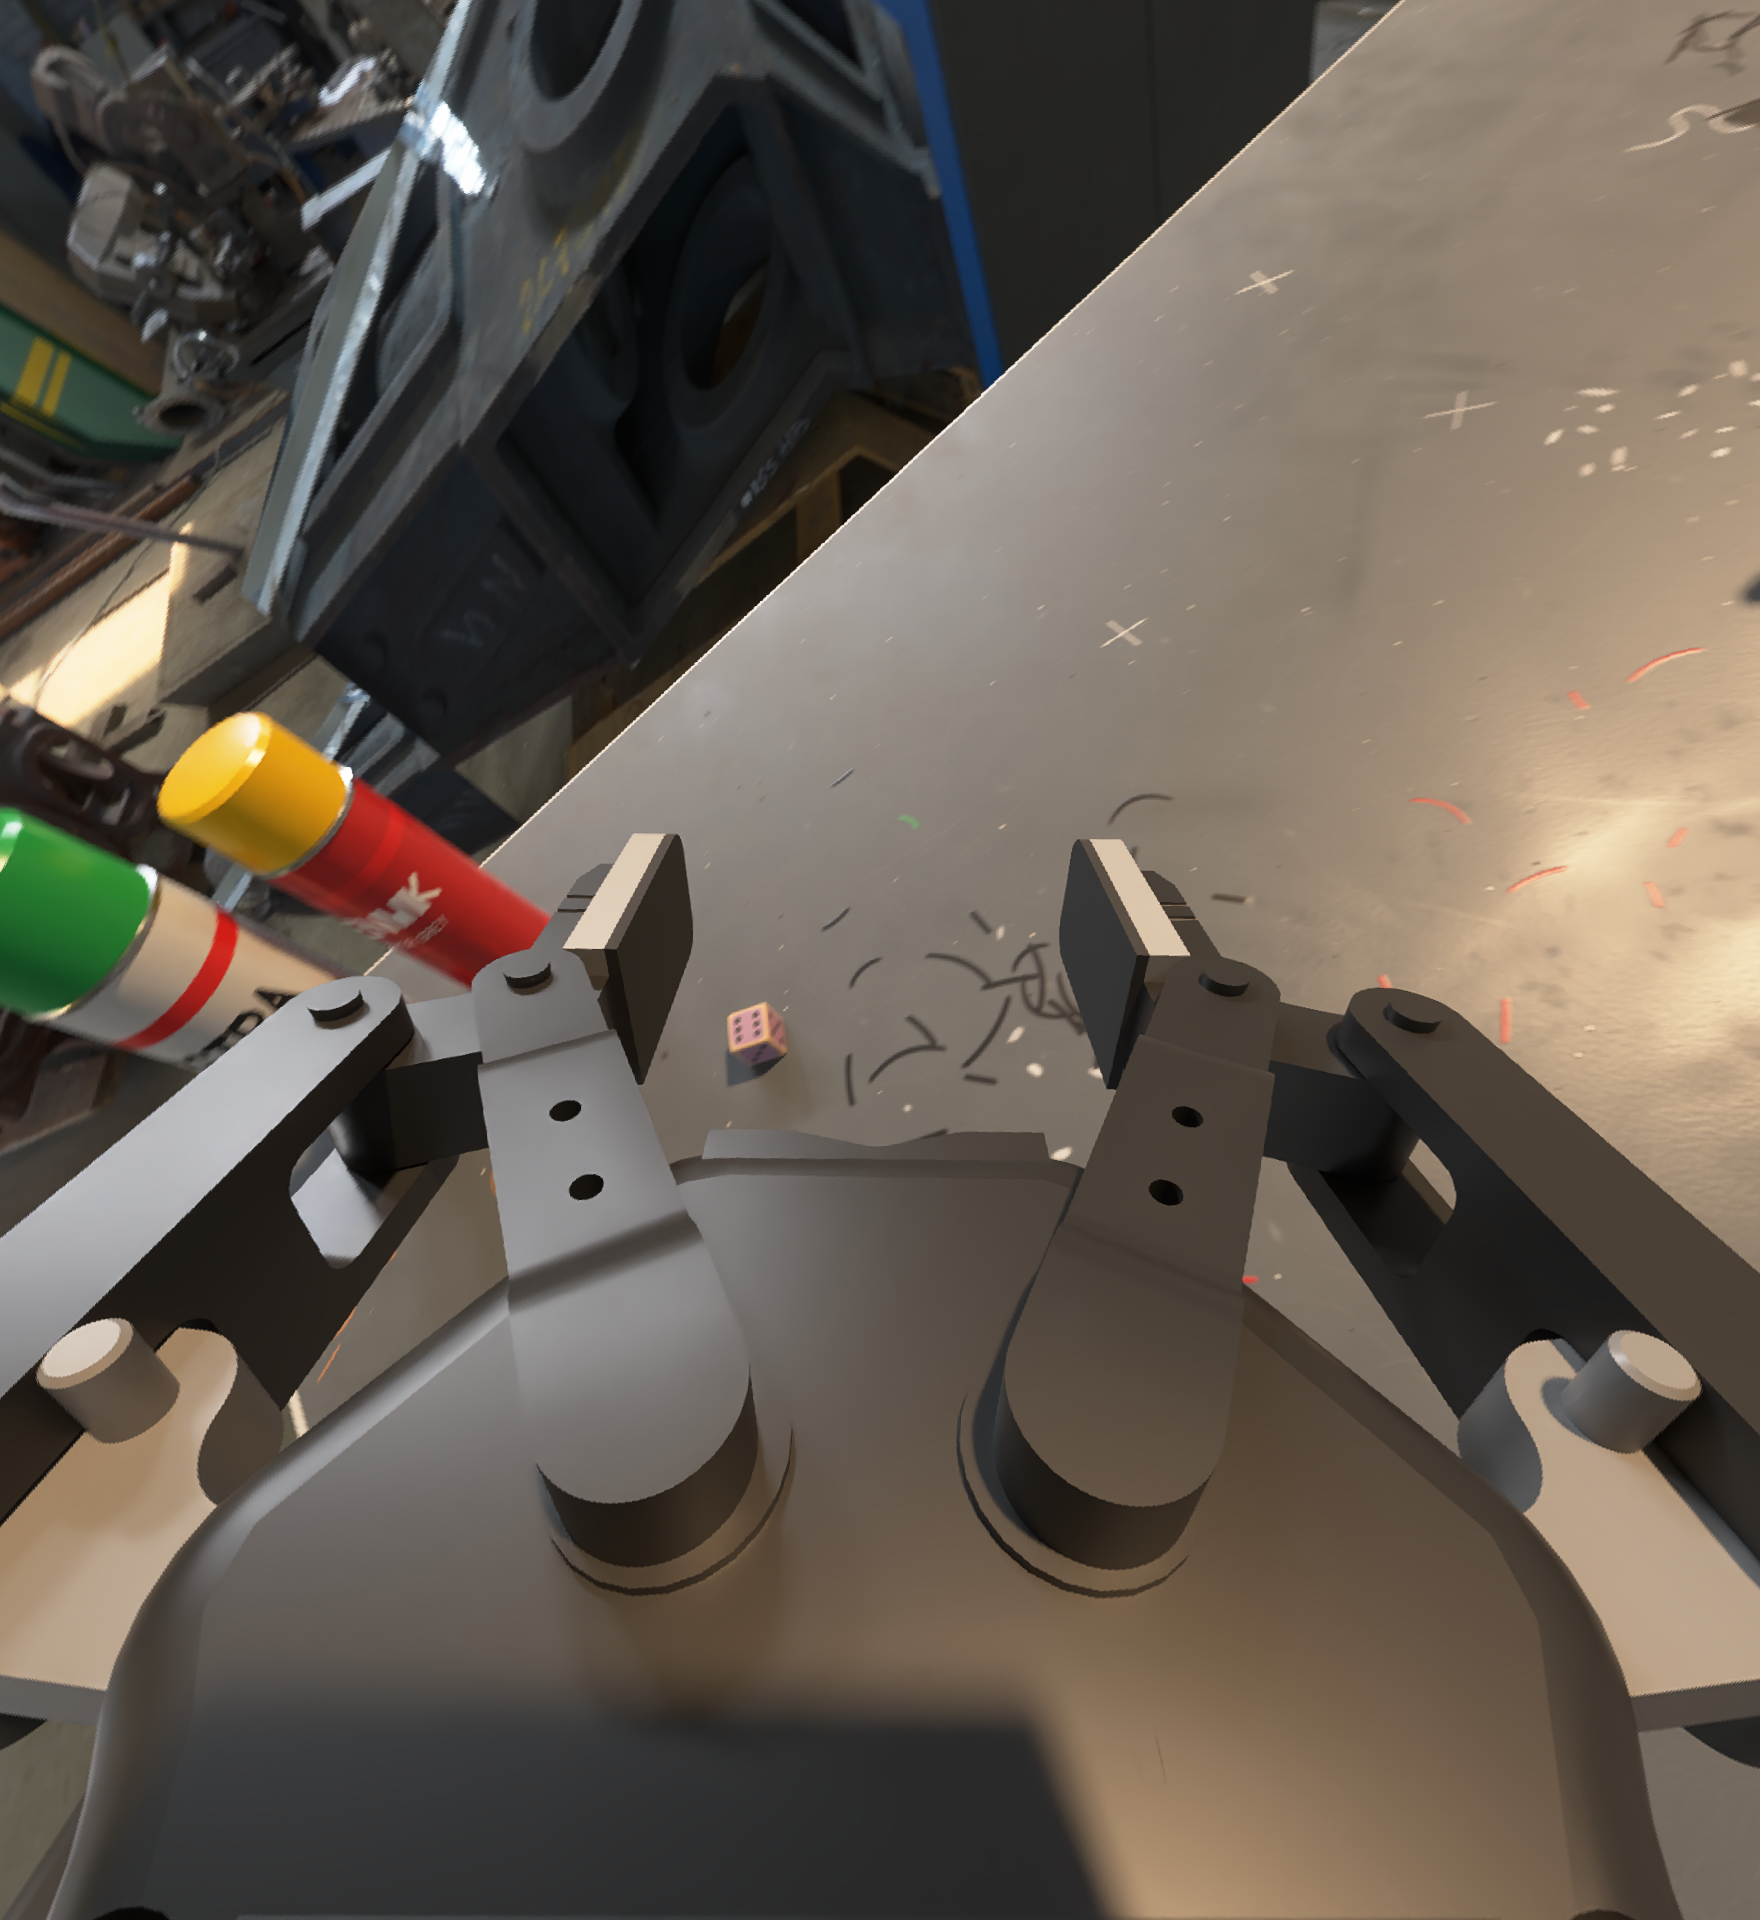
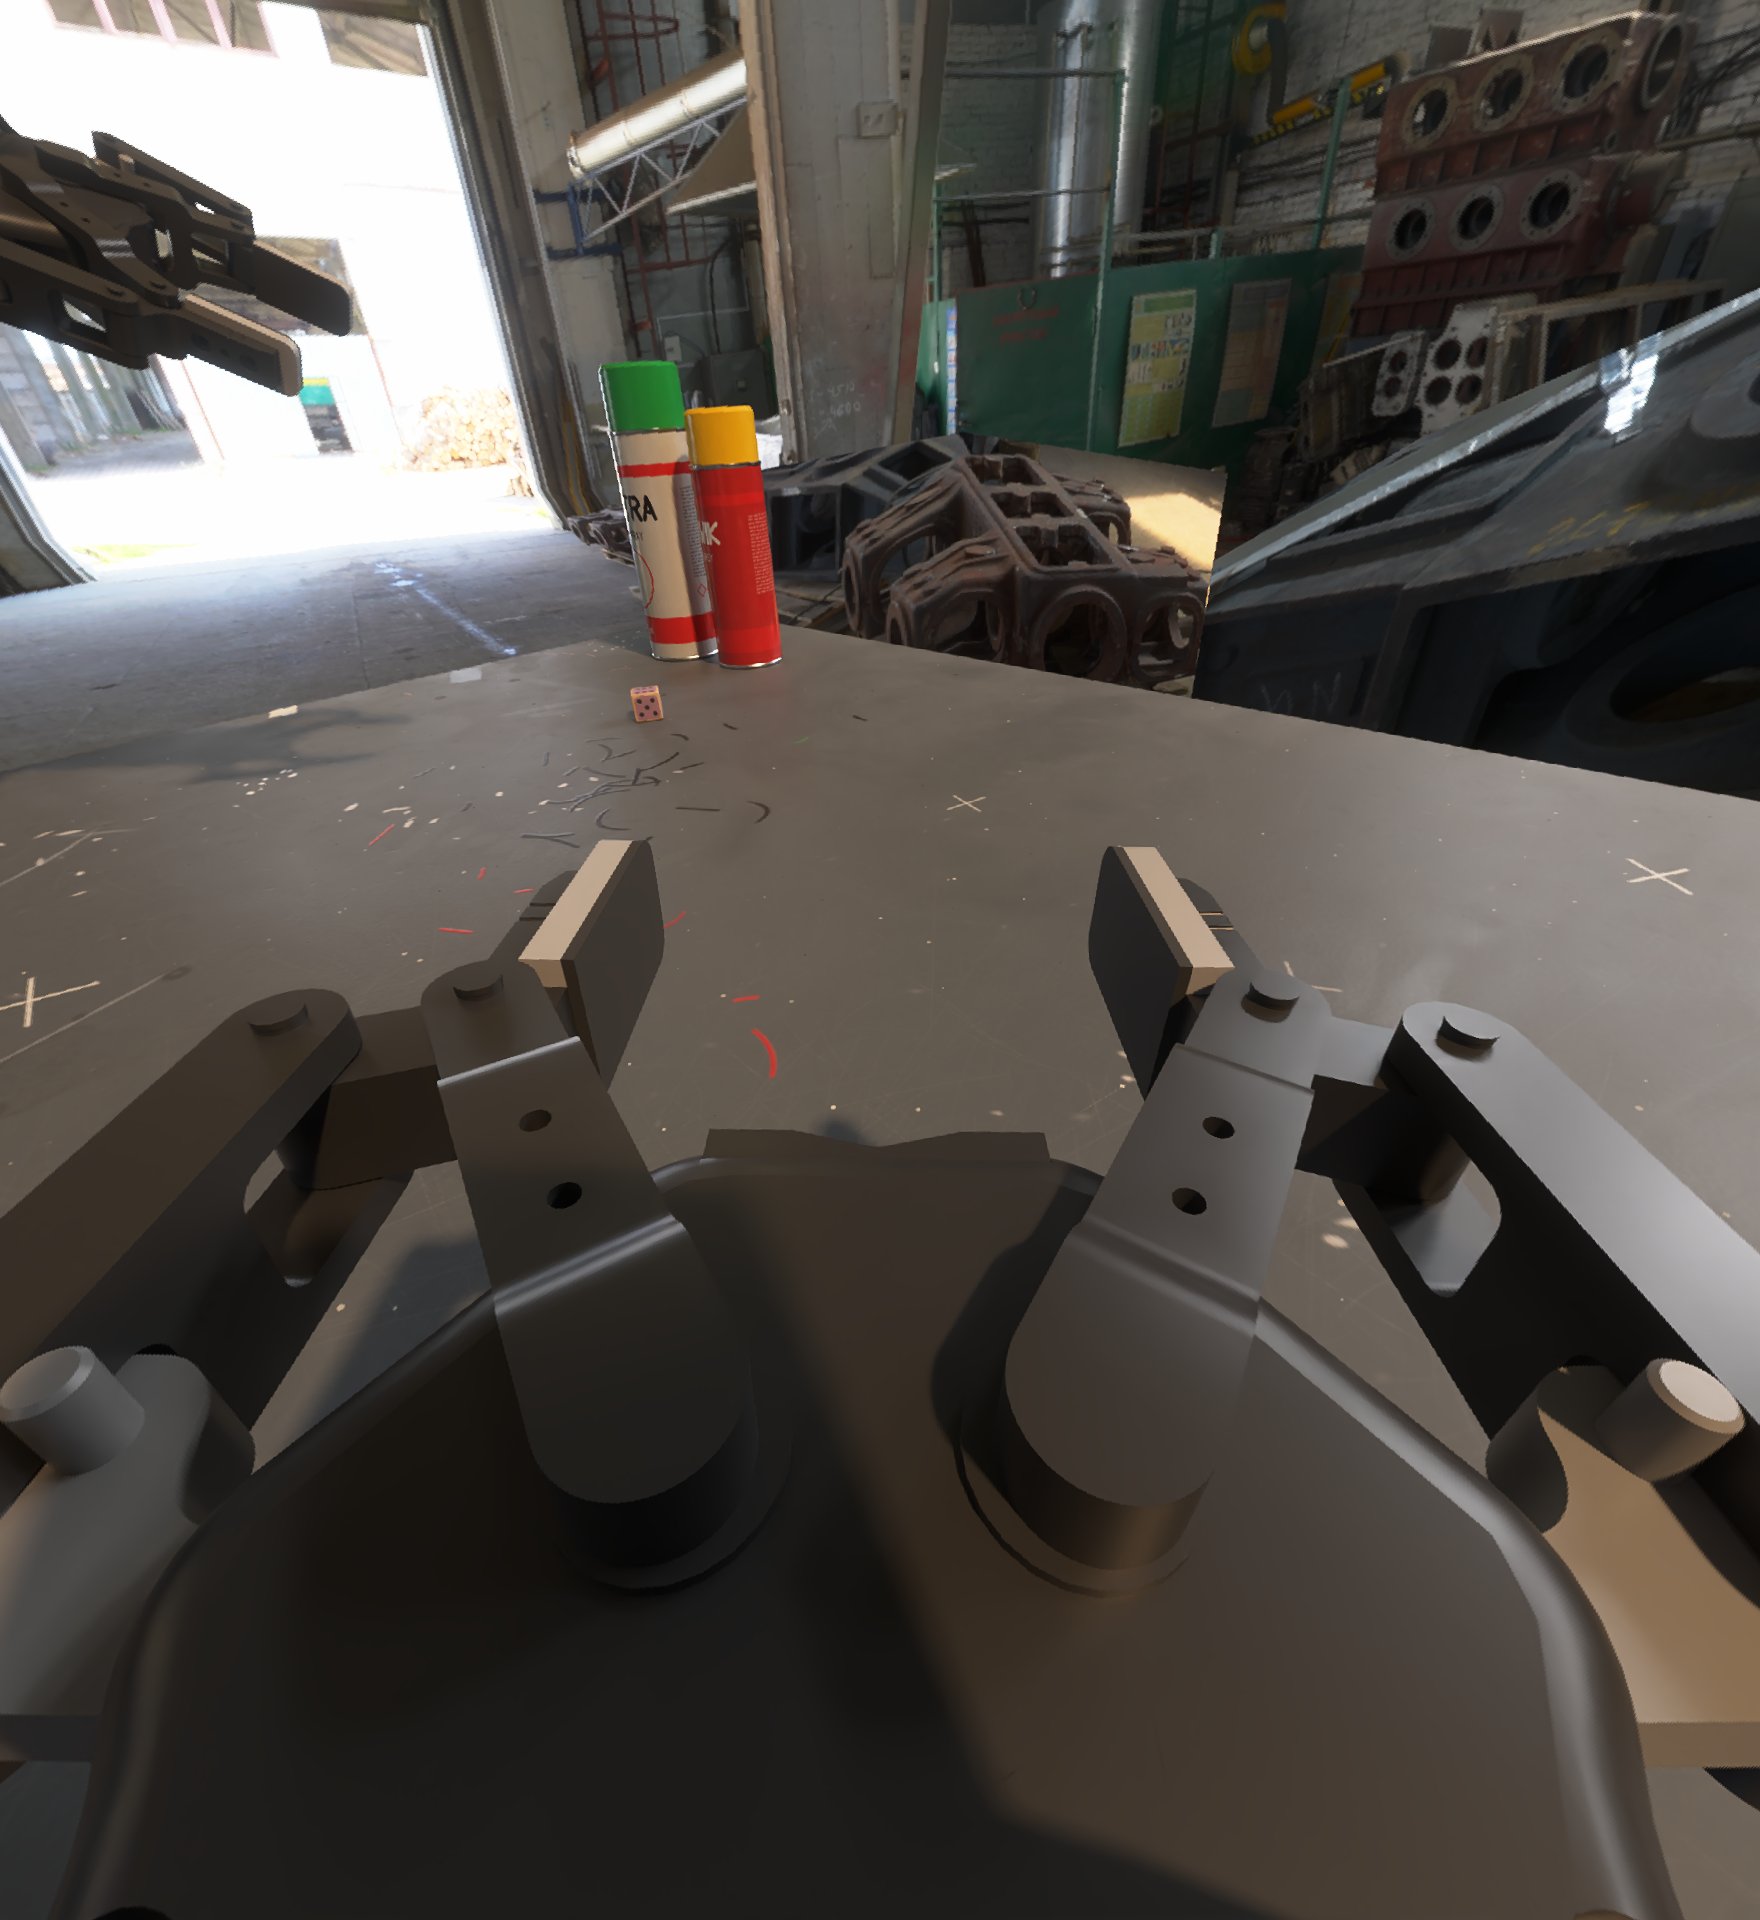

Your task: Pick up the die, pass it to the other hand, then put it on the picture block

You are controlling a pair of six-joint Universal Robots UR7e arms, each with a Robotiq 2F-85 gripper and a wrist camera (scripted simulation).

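Note:
A small pink die (image 1: 755, 1033) with dark dots lies on the grey metal table (image 1: 1271, 623), below and between the fingers of my left gripper (image 1: 876, 935), nearer the left finger. The left gripper is open and empty, well above the table. In the right wrist view the die (image 2: 646, 703) lies far ahead near the table's far edge. My right gripper (image 2: 876, 935) is open and empty, low over the table. The left gripper also shows at the upper left of the right wrist view (image 2: 284, 322), high in the air. No picture block is in view.
Two spray cans stand at the table's far edge just behind the die: a white one with a green cap (image 2: 652, 509) and a red one with a yellow cap (image 2: 741, 535). They also show in the left wrist view (image 1: 76, 925) (image 1: 336, 842). Scratches and chalk crosses mark the table.

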